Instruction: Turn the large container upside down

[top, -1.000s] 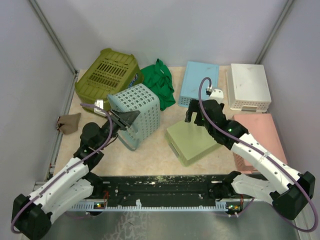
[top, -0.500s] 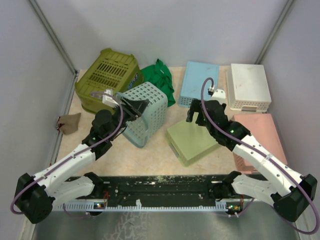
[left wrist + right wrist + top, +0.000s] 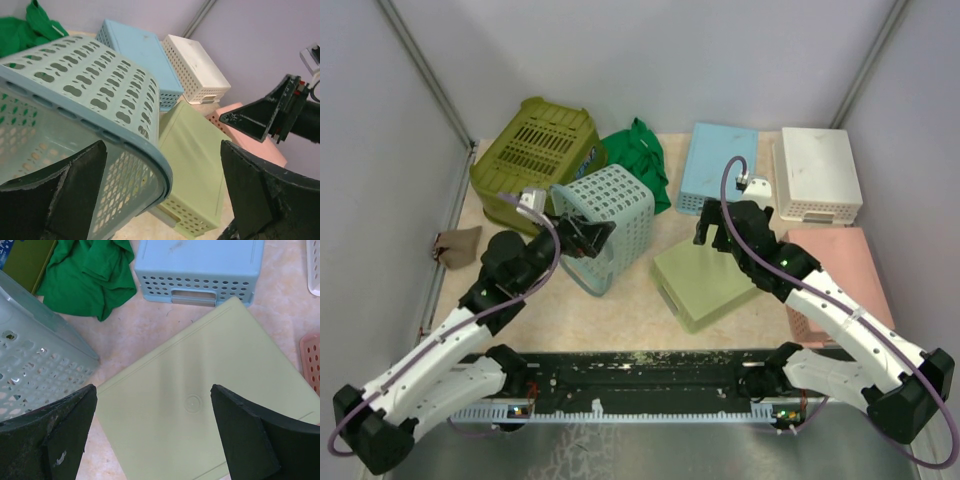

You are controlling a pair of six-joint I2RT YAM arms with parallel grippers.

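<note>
The large container, a pale teal perforated basket (image 3: 613,218), lies tipped on its side left of centre, its mouth facing my left arm. My left gripper (image 3: 586,238) is open at that mouth. In the left wrist view the basket's rim (image 3: 162,172) runs between the wide-spread fingers of the left gripper (image 3: 163,150), and neither finger presses on it. My right gripper (image 3: 712,228) is open with nothing in it. It hovers over an upside-down pale green box (image 3: 705,285). The right wrist view shows that box (image 3: 210,405) under the right gripper (image 3: 155,435), with the basket (image 3: 30,355) at the left edge.
Behind the basket an olive slatted crate (image 3: 535,150) leans beside a crumpled green cloth (image 3: 640,165). Upside-down boxes stand at the back and right: blue (image 3: 720,165), white (image 3: 818,172), pink (image 3: 835,275). A brown rag (image 3: 458,245) lies by the left wall.
My left gripper has gone from shut on the basket's rim to wide open, after shifting the basket slightly to the right. The right arm has not moved.
</note>
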